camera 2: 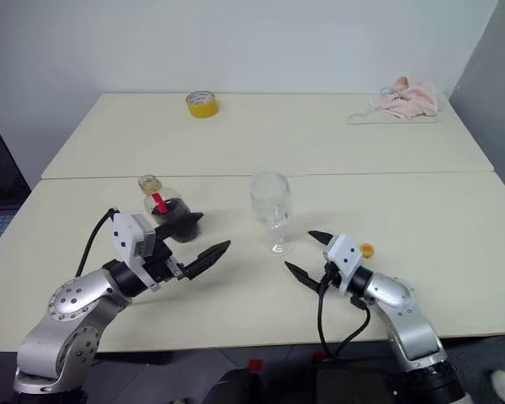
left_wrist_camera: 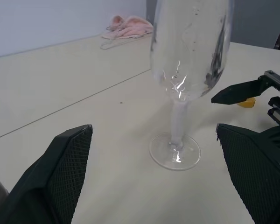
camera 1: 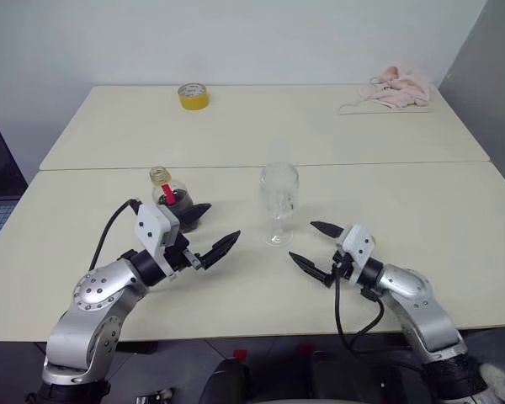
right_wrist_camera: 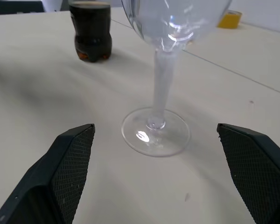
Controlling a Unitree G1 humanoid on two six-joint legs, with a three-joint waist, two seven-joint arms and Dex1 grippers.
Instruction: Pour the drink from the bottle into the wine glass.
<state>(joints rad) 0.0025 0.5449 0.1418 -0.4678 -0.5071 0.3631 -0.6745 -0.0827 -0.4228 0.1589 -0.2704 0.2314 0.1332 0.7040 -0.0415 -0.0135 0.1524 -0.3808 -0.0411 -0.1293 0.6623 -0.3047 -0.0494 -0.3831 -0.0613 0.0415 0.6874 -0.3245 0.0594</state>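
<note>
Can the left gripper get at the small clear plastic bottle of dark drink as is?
Probably yes. The left gripper stands open right beside the small clear plastic bottle of dark drink, with nothing between them; the clear stemmed wine glass stands apart, off to the other side.

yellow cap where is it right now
In the right eye view the yellow cap lies on the table just right of the right claw, right of the glass.

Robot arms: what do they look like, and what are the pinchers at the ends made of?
Both arms are shiny silver-grey metal with rounded joints. Each wrist carries a white boxy block, and a black cable loops along each arm. The left gripper and right gripper each have two black pointed fingers, whose inner faces have a fine mesh-like texture.
</note>
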